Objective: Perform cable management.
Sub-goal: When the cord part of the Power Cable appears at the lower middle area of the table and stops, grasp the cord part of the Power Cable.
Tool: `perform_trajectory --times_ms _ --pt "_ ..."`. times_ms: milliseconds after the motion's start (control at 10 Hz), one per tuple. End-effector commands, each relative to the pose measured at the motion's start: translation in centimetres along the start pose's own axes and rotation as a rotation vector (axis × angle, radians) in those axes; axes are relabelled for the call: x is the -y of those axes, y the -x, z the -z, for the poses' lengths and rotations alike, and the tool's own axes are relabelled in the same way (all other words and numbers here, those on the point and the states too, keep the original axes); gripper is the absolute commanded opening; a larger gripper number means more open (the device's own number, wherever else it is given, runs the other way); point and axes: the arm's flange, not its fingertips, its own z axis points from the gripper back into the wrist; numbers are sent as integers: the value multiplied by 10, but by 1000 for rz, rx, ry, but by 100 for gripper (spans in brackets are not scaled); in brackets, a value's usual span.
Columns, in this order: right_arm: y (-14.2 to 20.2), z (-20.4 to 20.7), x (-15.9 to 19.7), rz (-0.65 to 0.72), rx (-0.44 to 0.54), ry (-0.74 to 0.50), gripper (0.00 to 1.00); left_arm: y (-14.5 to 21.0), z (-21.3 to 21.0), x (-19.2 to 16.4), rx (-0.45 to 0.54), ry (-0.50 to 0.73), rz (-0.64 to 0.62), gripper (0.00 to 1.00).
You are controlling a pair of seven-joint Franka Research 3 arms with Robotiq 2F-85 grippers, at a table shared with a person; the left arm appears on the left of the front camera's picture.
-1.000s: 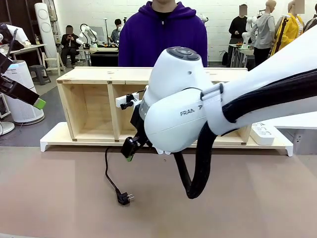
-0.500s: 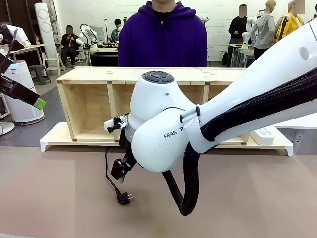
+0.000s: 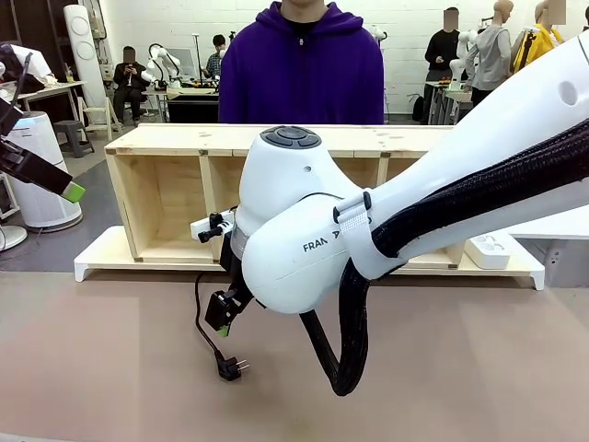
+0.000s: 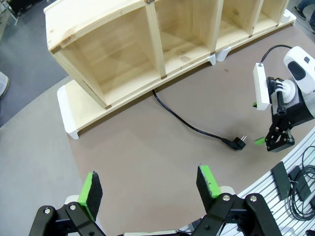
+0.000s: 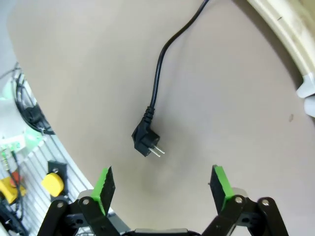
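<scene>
With my right pincer spread apart above the plug of the cable, which lies on the surface at the wrist frame's centre, I risk nudging the plug sideways and closing on nothing if I descend off-centre.

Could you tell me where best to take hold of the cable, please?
Probably at the plug, from straight above with the open right gripper: it lies flat on the table, pins sideways, stiffer and wider than the thin cable behind it.
</scene>
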Motion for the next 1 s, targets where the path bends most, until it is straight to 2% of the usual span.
perform_trajectory --times_ms 0,600,900 --pt "0 0 0 -2 1 0 100 -2 1 -2 11 -2 6 100" --pt "0 0 0 0 0 0 100 -2 1 -2 11 -2 6 100" --pt "-35 46 1 -77 -81 -83 100 -2 1 -2 11 -2 6 100"
